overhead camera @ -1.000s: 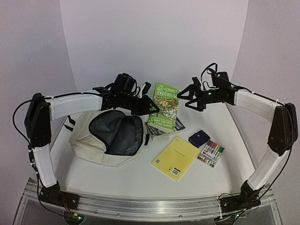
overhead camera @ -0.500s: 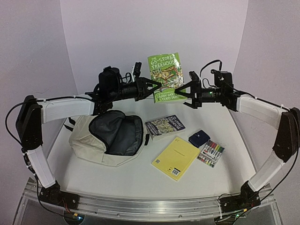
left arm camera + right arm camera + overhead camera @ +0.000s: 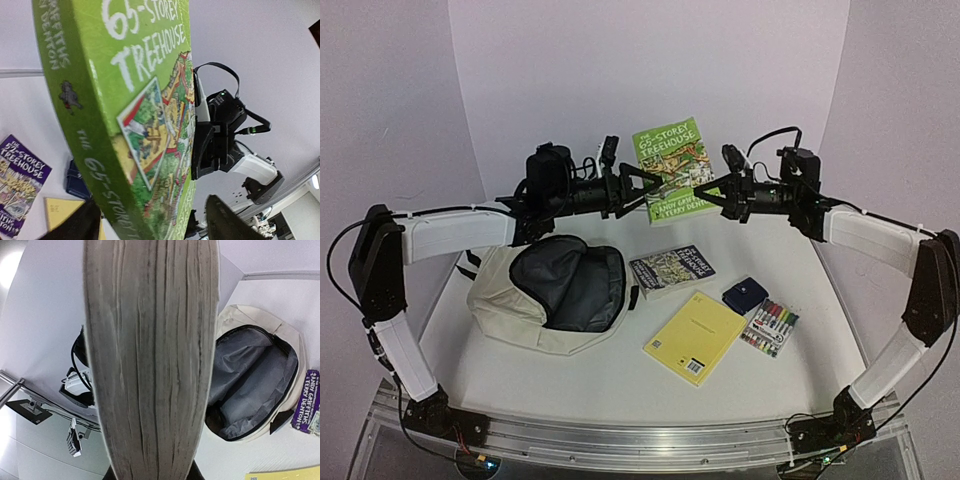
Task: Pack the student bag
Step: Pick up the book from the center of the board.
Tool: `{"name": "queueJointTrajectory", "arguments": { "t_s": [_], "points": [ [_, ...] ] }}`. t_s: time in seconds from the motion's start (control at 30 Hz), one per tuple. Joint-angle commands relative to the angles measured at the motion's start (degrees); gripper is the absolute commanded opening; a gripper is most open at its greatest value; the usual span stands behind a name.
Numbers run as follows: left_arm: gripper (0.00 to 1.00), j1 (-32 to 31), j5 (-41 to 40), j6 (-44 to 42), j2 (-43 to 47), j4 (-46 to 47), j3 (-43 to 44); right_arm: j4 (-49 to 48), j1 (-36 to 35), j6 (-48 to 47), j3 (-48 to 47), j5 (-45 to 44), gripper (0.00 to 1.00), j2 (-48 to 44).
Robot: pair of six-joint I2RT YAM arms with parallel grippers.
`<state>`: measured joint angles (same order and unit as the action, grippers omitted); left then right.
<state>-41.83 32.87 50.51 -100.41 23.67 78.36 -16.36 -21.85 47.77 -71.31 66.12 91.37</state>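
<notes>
The green "65-Storey Treehouse" book (image 3: 669, 160) hangs upright in the air at the back, between my two grippers. My right gripper (image 3: 708, 196) is shut on its right lower edge; the right wrist view is filled by the book's page edge (image 3: 152, 365), pinched at the bottom by the right gripper (image 3: 152, 476). My left gripper (image 3: 645, 186) stands open around the book's left edge; in the left wrist view the cover (image 3: 140, 115) sits between its spread fingers (image 3: 230, 220) with a gap on one side. The cream student bag (image 3: 505, 300) lies open below, dark lining (image 3: 260, 375) showing.
On the table right of the bag lie a purple book (image 3: 672, 270), a yellow notepad (image 3: 695, 338), a navy pouch (image 3: 744, 294) and a pack of markers (image 3: 770, 327). White walls enclose the back and sides.
The green book rose from the purple book into the air in my left gripper. My right gripper closed on its right edge, and the left gripper then opened.
</notes>
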Motion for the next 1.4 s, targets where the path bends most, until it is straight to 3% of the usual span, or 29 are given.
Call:
{"name": "queueJointTrajectory", "arguments": {
  "t_s": [0.0, 0.13, 0.3, 0.47, 0.67, 1.1, 1.37],
  "points": [
    [0.99, 0.34, -1.77, -15.89, 7.89, -23.36, 4.92, 3.14, 0.39, -7.54, -0.47, 4.53, 0.00, -4.28],
    [1.00, 0.68, -5.58, -28.07, 10.36, -44.71, 9.93, 40.36, -0.92, -39.49, -6.60, -2.26, 0.00, -5.77],
    [1.00, 0.66, -9.22, -40.40, 10.19, -61.58, 15.75, 58.54, -3.60, -59.22, -7.04, -12.21, 0.00, -6.81],
    [1.00, 0.69, -7.18, -47.07, 9.18, -64.94, 15.57, 66.24, -6.89, -70.32, -5.93, -18.12, 0.00, -9.37],
    [1.00, -0.21, 1.81, -53.06, 4.44, -67.95, 17.81, 74.93, -12.00, -79.33, -7.90, -20.61, 0.00, -9.09],
    [0.99, -2.38, 19.11, -57.05, 1.45, -68.18, 15.86, 77.73, -16.42, -81.92, -11.00, -24.06, 0.00, -5.63],
    [1.00, -0.93, 20.09, -56.98, 10.02, -64.05, 10.20, 78.86, -17.14, -83.10, -10.67, -24.19, 0.00, -5.89]
  ]
}}
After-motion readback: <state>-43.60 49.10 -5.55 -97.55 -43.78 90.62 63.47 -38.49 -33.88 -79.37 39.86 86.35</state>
